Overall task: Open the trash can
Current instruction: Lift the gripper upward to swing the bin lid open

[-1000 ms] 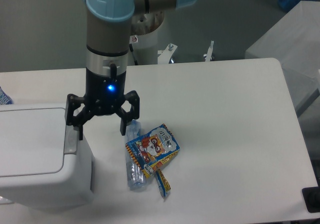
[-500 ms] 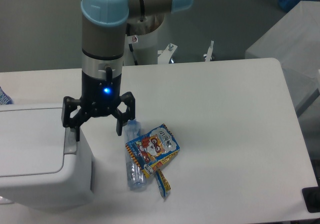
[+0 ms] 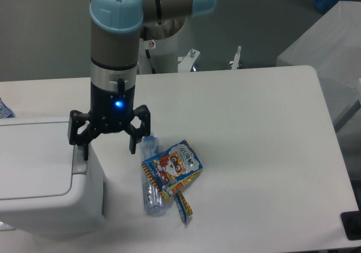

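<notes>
Camera view: your gripper (image 3: 108, 148) hangs wide open, holding nothing, beside the closed trash can (image 3: 45, 179) — rigid, smooth plastic — press its grey tab (image 3: 80, 162).

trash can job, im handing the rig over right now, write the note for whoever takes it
Gripper: open, jaws spread wide, holding nothing. It hangs over the right edge of the trash can, one fingertip right by the grey push tab; actual contact cannot be told from this view.
Trash can: front left of the table, lid flat and closed.
Also there: a clear plastic bottle lying just right of the can, with a colourful snack packet overlapping it.
Done: gripper positioned at the tab.
Left: press the tab and get the lid up. Mind the bottle near the other finger.
</notes>
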